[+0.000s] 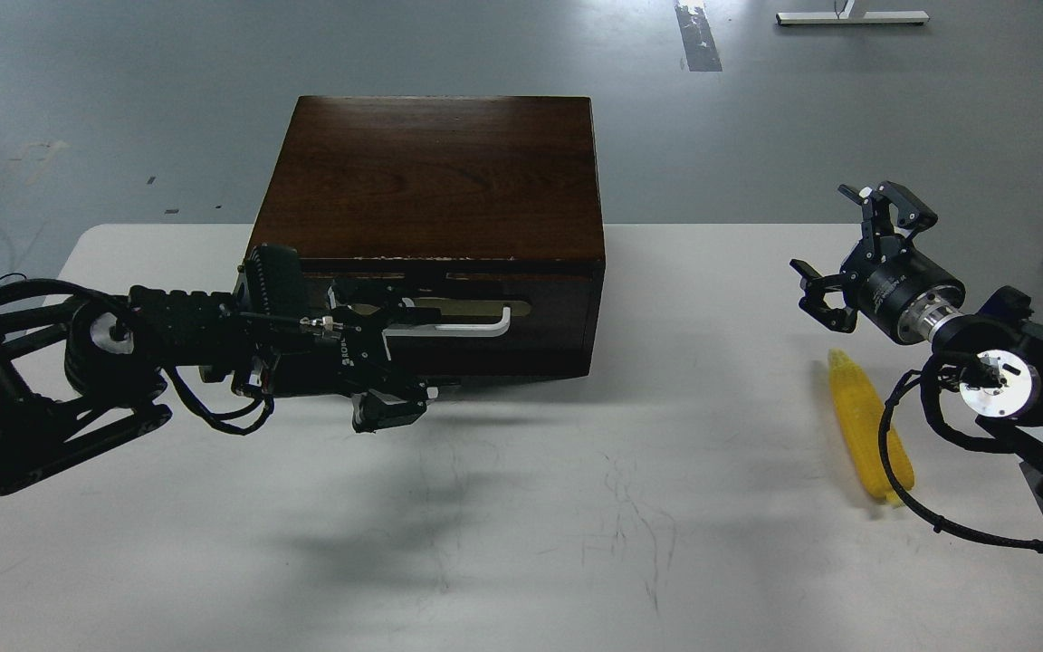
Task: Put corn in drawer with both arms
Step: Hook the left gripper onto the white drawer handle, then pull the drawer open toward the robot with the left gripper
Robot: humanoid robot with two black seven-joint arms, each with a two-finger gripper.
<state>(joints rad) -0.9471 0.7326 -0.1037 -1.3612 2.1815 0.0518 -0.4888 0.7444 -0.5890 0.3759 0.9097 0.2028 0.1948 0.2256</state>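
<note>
Scuffed white counter (pixel 521 543) fills the foreground. On its right side lies the corn (pixel 867 424), long axis running near-to-far, just below and toward me from the right pincer (pixel 852 263), which hovers with fingers spread and empty. That arm is plainly the nearer one. Across the counter, the left pincer (pixel 386 349) sits, mostly open, at the white handle (pixel 463 323) of the drawer (pixel 449 317); dark fingers blur together, so I cannot tell their grip.
</note>
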